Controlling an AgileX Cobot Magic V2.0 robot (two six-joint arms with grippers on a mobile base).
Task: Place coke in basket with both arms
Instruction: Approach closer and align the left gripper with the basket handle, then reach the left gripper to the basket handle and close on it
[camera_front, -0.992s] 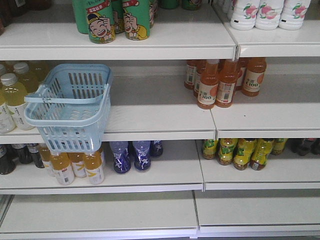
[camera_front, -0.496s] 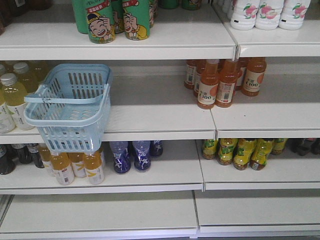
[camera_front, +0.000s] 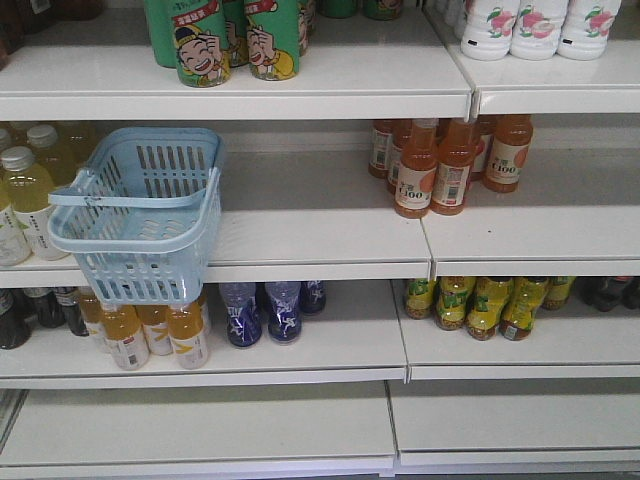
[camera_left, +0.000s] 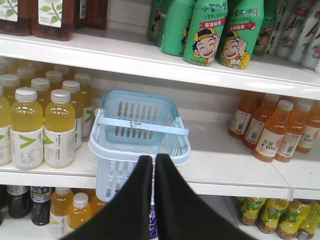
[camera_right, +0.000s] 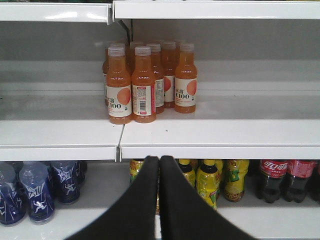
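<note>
A light blue plastic shopping basket (camera_front: 150, 275) with slotted sides sits at the front left of the white middle store shelf (camera_front: 320, 220), one thin loop handle lying across its open top. Its body reaches below the shelf lip, and what supports it cannot be told. In the left wrist view, the black wedge-shaped left gripper (camera_left: 153, 158) points at the basket (camera_left: 120, 175) from well back, its two fingers pressed together with nothing between them. The black right gripper (camera_right: 159, 159) has its fingers closed against each other too, empty, and faces the right side of the shelves. Orange juice bottles (camera_right: 145, 85) with pale caps stand clustered on the middle shelf ahead of it. Dark cola bottles with red labels (camera_right: 272, 177) stand low to the right, beside yellow-green bottles (camera_right: 210, 180). Left of the basket are pale yellow drink bottles with white caps (camera_left: 42, 125). Green bottles with cartoon faces (camera_front: 225, 45) stand on the top shelf, and dark blue bottles (camera_front: 265, 310) below the basket. The coke bottles stand on the lower shelf at the far right of the right wrist view
</note>
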